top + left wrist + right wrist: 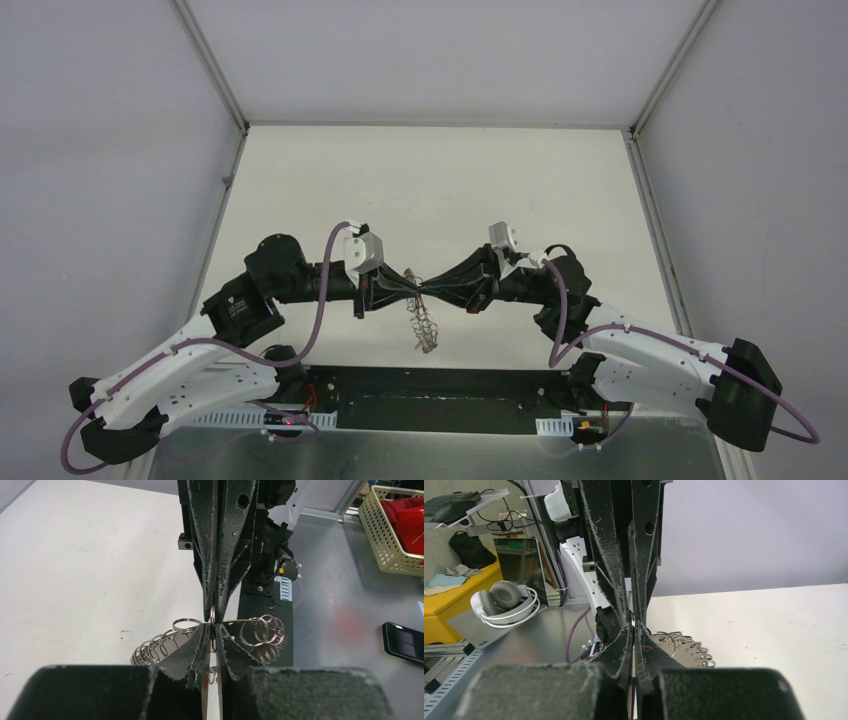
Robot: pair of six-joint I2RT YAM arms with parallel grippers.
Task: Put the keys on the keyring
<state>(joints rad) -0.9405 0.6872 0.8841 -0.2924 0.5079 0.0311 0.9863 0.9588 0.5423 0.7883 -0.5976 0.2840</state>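
The keyring (pixel 426 327), a silvery plate fringed with wire loops, hangs just under the spot where my two grippers meet tip to tip. In the left wrist view its loops (pixel 159 648) spread to both sides behind my fingers. My left gripper (pixel 212 628) is shut on a small wire loop at the keyring's rim. My right gripper (pixel 633 626) is shut on the same small loop from the opposite side, and its plate (pixel 680 649) shows just to the right. The red-headed key and the silver key are hidden; I cannot make them out.
A black rail (pixel 440 385) runs along the near table edge between the arm bases. Off the table are a cream basket (pixel 395 530), a dark phone (pixel 404 642) and white headphones (pixel 504 602). White enclosure walls stand on three sides.
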